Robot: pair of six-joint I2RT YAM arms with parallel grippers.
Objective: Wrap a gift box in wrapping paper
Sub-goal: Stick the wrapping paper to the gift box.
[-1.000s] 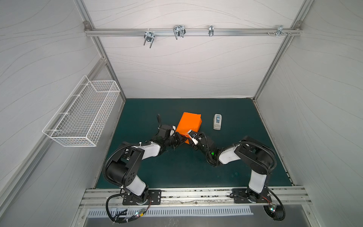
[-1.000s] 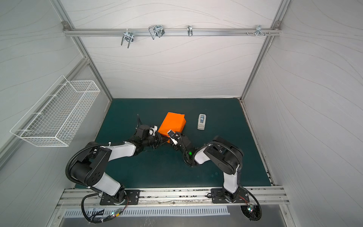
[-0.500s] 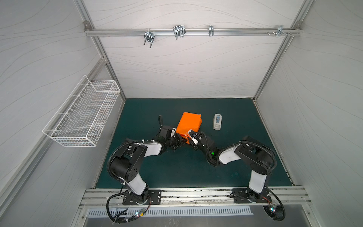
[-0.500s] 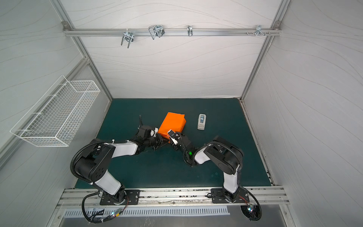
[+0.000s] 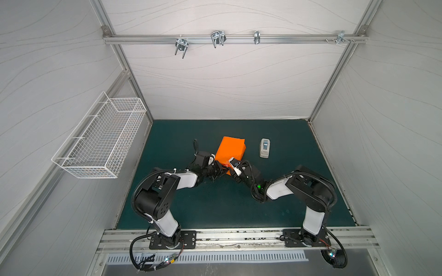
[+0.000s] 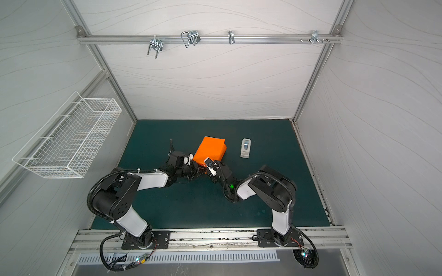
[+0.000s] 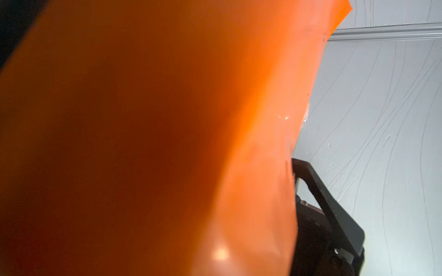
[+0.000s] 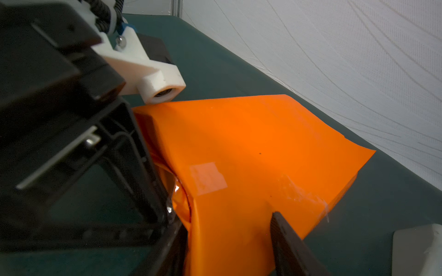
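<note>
Orange wrapping paper [image 5: 230, 150] pinched in left jaws; right jaws astride it, grip unclear.

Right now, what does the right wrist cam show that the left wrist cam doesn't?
Right wrist only: the green mat, a clear tape patch on the wrapping paper, a tape dispenser corner, the left arm's white camera mount, and the right gripper straddling the paper's near end.
Left wrist only: an aluminium rail on the wall; the paper fills most of its frame, blurred.
Both: the wrapping paper, the white wall, the left gripper. The gift box shows in neither.
</note>
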